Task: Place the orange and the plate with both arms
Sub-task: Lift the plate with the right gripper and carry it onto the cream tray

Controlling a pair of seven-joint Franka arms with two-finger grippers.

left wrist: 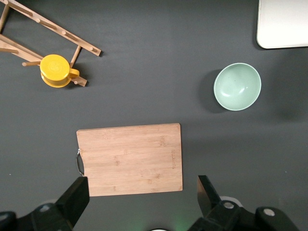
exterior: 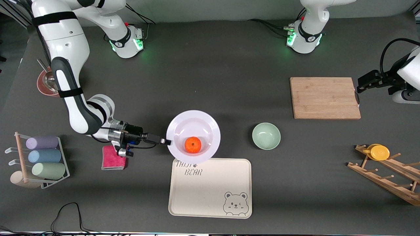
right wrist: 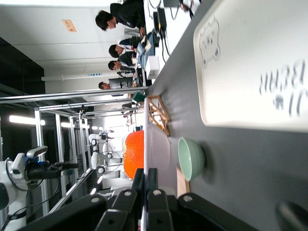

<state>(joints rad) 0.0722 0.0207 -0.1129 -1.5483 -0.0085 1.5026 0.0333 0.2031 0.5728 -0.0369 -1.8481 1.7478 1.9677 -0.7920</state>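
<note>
My right gripper [exterior: 165, 142] is shut on the rim of the white plate [exterior: 197, 122] and holds it level, well above the table. The plate's front edge overlaps the cream bear tray [exterior: 210, 186]. The orange [exterior: 192, 144] sits on the plate. In the right wrist view the fingers [right wrist: 139, 180] clamp the plate's thin edge [right wrist: 156, 149], with the orange [right wrist: 134, 154] just past them. My left gripper [exterior: 360, 86] is open and empty, high over the table by the wooden cutting board [exterior: 325, 97]. Its fingers [left wrist: 77, 197] stand wide apart in the left wrist view.
A pale green bowl [exterior: 266, 135] stands between the plate and the cutting board. A wooden rack with a yellow cup [exterior: 379, 151] is at the left arm's end. A pink sponge [exterior: 113, 158] and a rack of pastel cups [exterior: 42, 157] are at the right arm's end.
</note>
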